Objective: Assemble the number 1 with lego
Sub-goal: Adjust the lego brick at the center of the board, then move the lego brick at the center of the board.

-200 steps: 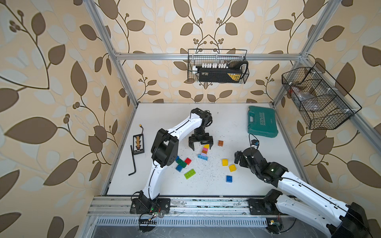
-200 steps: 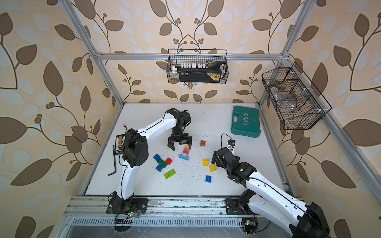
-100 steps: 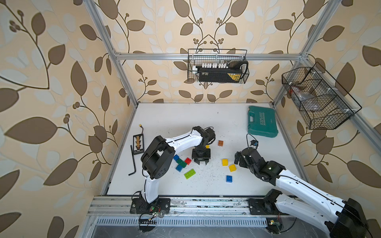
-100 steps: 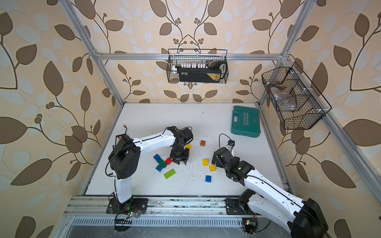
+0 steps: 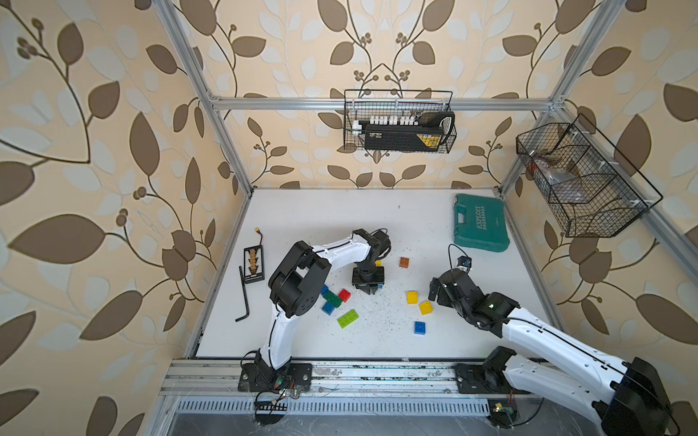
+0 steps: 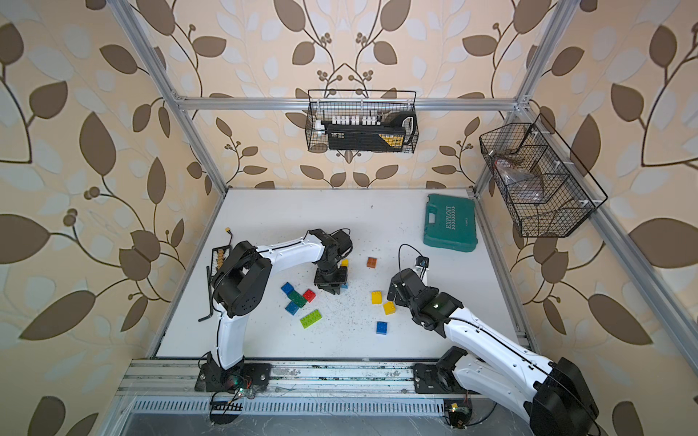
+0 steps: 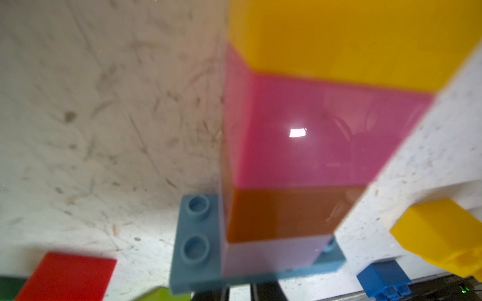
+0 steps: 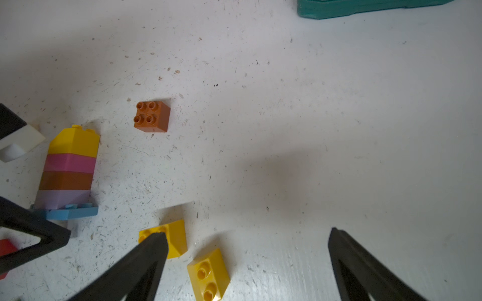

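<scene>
Down has come my left gripper (image 5: 369,290): a second ago it hung wide open above the lego stack (image 8: 69,169); now it sits low at the stack's foot, jaws drawn together. Whether they pinch anything I cannot tell, though in the right wrist view one of its black fingers (image 8: 56,234) touches the end of the blue plate (image 8: 73,212) beneath the stack. My right arm has not shifted.

On the white table (image 5: 321,219) the teal tool case (image 5: 480,226) lies in the far corner on my right, well apart from everything else. My right gripper (image 8: 245,232) hangs low over the table with its jaws spread wide and nothing between them, near two yellow bricks (image 5: 412,297). The stack stands mid-table on its plate: lilac, brown, pink, then yellow on top. In both top views my left wrist hides most of it. A lime brick (image 5: 348,318), the longest loose piece, lies toward my left arm's base, near a green brick (image 5: 332,298), a red brick (image 5: 344,295) and two blue bricks (image 5: 328,307). A brown brick (image 5: 404,262) sits alone beyond the yellow pair, and a lone blue brick (image 5: 420,327) lies nearer me.
</scene>
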Controlling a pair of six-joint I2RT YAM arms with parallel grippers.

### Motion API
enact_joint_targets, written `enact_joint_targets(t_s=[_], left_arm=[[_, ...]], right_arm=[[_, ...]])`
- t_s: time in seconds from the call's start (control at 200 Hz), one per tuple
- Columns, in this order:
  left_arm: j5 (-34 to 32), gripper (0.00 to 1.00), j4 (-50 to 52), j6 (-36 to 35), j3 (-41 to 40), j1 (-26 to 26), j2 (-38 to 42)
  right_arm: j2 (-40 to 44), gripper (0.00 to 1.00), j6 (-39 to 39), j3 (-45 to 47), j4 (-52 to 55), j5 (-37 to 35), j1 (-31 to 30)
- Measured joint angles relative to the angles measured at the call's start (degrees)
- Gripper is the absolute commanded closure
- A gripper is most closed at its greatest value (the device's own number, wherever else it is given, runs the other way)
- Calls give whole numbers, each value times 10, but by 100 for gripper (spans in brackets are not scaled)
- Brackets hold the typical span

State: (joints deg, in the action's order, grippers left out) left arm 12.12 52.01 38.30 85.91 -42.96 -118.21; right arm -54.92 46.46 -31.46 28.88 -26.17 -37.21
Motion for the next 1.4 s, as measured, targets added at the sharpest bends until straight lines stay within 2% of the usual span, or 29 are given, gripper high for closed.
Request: enact_joint_targets(t_s=[0.245,0.535,0.725,0.885,0.995,1.095,1.17,1.245,1.275,1.4], left_arm=[[7,82,-10,-25,33,26,-11],[61,72,-35,-46,46,32,-33],[60,57,-52,-41,17,32,-1],[31,46,-50,12,-71,32,130],[-1,38,-44,76,-136,28,257],[-26,32,-35,139,-188,15,337],[-44,28,-27,180,-222,5,362],[-53,12,-20,218,-255,-1,366],[-59,2,-19,232,-266,-3,364],[-75,1,-16,275,-283,-16,350]], right_arm=[[-13,1,0,-7,0,0,0],[-24,1,0,-14,0,0,0],[-26,1,-1,-16,0,0,0],[-26,1,-7,-16,-3,16,0],[-24,1,1,-14,-11,31,0],[0,1,29,21,-49,54,0],[35,1,57,76,-84,78,0],[72,1,71,117,-86,90,0],[89,1,73,127,-83,91,0],[147,1,78,146,-101,93,0]])
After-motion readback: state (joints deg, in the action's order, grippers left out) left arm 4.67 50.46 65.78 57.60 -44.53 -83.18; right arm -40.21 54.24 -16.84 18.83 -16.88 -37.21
